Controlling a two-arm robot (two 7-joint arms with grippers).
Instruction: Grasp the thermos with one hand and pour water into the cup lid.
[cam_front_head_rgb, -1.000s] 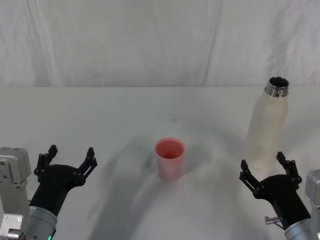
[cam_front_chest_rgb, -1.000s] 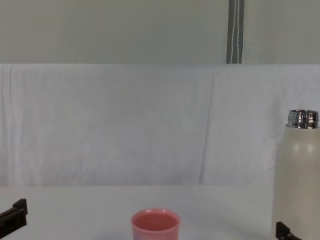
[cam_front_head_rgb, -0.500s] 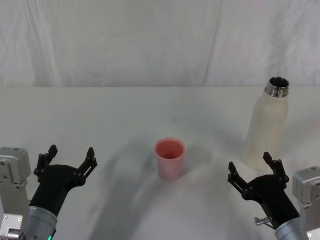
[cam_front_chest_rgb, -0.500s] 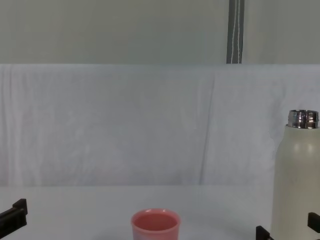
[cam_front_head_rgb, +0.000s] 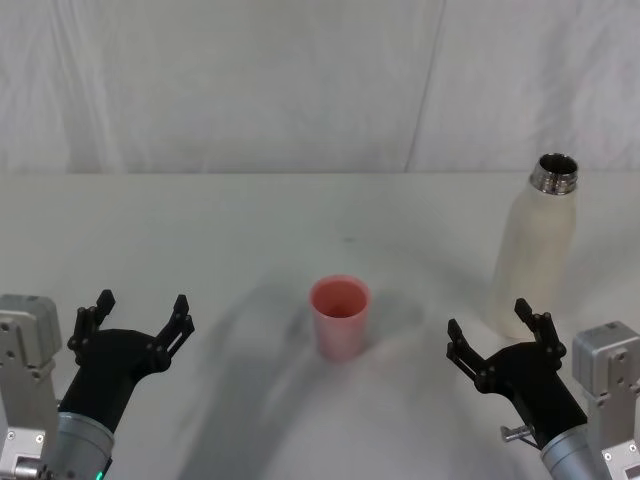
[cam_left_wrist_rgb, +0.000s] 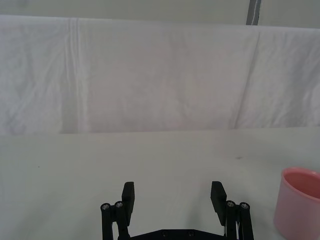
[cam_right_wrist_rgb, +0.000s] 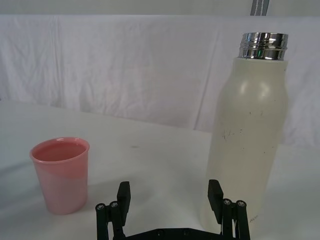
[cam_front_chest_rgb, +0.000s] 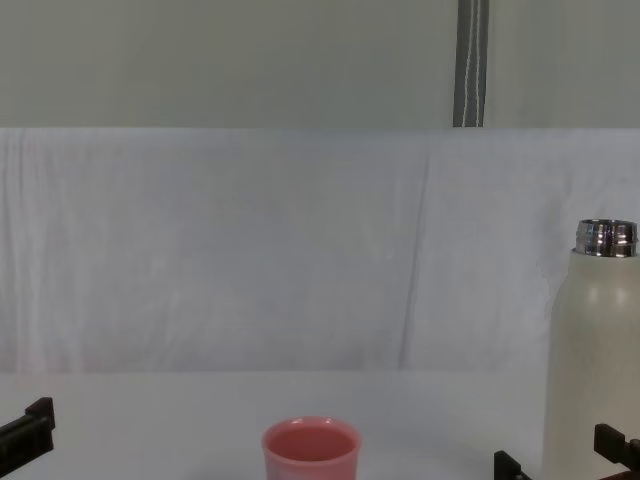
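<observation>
Thermos (cam_front_head_rgb: 536, 255) upright, just beyond right gripper (cam_front_head_rgb: 495, 336) — fingers spread, apart.

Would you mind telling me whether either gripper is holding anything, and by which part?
Nothing is held: both the left gripper and right gripper are open, apart from the thermos.

thermos (cam_front_chest_rgb: 596, 360) base cut off, chest view | cup lid (cam_front_chest_rgb: 310, 448) lower part cut off

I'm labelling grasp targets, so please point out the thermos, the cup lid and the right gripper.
thermos (cam_right_wrist_rgb: 250, 135), right wrist view, on the middle of its cream body.
cup lid (cam_front_head_rgb: 340, 318), head view, on its pink side wall.
right gripper (cam_front_head_rgb: 493, 339), head view, midway between its open fingertips.
</observation>
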